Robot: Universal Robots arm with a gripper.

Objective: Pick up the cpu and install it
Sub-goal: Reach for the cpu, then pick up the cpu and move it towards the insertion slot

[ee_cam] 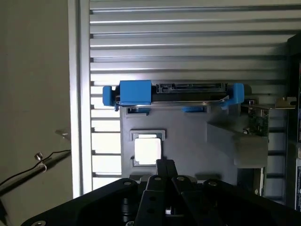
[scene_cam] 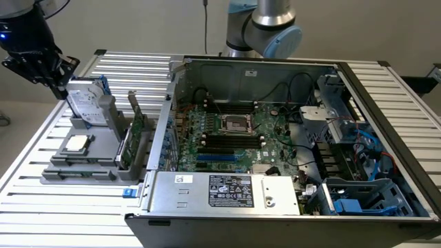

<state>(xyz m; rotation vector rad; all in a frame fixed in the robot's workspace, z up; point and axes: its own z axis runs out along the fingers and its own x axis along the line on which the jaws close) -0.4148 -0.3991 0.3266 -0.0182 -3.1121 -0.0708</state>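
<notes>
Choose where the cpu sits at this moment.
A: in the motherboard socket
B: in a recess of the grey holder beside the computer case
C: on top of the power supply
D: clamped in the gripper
B: the cpu lies flat in a recess of the grey holder, outside the computer case, at the exterior view's left.
</notes>
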